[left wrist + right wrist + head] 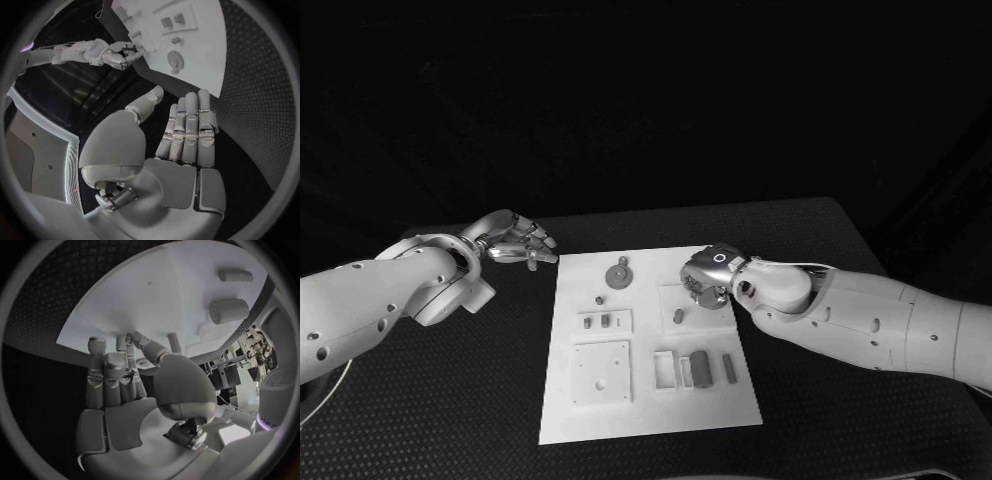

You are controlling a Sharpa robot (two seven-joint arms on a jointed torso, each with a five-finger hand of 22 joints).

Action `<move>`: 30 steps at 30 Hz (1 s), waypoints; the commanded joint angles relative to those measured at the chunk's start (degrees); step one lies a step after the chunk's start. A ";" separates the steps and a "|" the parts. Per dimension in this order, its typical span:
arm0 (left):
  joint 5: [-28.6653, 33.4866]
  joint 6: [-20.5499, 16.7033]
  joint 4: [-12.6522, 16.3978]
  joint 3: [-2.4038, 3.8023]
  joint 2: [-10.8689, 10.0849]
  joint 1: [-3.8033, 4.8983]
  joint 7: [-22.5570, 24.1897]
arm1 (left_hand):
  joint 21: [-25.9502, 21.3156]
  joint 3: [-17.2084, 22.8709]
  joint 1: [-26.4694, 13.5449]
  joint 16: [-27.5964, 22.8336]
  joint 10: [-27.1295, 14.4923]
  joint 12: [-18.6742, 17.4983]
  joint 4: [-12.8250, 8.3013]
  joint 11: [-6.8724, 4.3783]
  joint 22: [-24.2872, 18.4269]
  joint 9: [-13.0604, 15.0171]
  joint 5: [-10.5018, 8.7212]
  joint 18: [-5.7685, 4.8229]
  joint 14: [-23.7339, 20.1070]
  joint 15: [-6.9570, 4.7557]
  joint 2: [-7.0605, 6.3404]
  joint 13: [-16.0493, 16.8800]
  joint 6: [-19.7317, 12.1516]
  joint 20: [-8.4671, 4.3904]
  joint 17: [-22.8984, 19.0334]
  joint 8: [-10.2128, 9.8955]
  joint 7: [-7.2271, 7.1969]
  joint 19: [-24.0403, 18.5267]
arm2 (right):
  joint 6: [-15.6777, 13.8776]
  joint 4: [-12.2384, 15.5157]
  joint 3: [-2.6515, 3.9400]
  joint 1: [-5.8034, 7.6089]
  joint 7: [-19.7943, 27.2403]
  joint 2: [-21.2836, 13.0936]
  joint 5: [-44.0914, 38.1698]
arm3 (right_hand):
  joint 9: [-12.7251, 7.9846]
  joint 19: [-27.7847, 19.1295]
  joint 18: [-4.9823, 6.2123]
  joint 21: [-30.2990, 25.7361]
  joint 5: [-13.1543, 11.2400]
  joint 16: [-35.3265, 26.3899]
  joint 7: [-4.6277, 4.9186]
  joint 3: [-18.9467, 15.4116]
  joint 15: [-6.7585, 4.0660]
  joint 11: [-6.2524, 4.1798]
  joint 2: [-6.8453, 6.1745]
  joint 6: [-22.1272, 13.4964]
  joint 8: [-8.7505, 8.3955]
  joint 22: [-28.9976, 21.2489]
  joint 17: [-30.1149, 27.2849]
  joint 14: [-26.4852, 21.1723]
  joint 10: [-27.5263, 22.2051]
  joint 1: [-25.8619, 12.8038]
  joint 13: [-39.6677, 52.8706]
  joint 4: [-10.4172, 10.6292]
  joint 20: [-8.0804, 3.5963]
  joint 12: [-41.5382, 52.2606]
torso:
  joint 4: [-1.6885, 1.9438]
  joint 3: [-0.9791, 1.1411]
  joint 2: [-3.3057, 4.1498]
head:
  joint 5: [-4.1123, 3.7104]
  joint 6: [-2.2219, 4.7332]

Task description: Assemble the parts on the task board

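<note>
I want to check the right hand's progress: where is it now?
In the head view, the right hand is over the task board's right edge, towards the far end of the board, fingers curled down beside a small part. Whether it holds anything is unclear.

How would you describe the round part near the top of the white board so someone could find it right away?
Start at the white task board in the middle of the black table and go to its far end, between the two hands. The round part lies there, disc-shaped with a small knob; no neighbouring piece nearer the robot is a disc that big.

White task board [646,420] flat mid-table; small grey parts [692,368] on it
</note>
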 commanded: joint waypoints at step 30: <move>0.42 0.52 -0.35 0.03 0.11 0.03 0.28 | -0.11 -0.22 0.22 -0.08 -0.24 0.16 -0.15 -0.01 -0.08 0.09 0.23 1.17 -0.28 -0.03 0.46 0.09 0.08 0.03 -0.11 0.17 -0.04 -0.46 | -1.85 2.24 0.63 -0.93 -2.20 -1.65 -2.63 | 0.61 0.38 3.67 0.93 0.34 0.93 -0.32 -0.38 -0.94 -0.59 -0.43 1.39 0.65 1.35 -0.34 -0.13 1.52 1.62 0.46 -0.25 -0.23 0.23 | 0.01 -0.05 0.00 | 0.03 0.13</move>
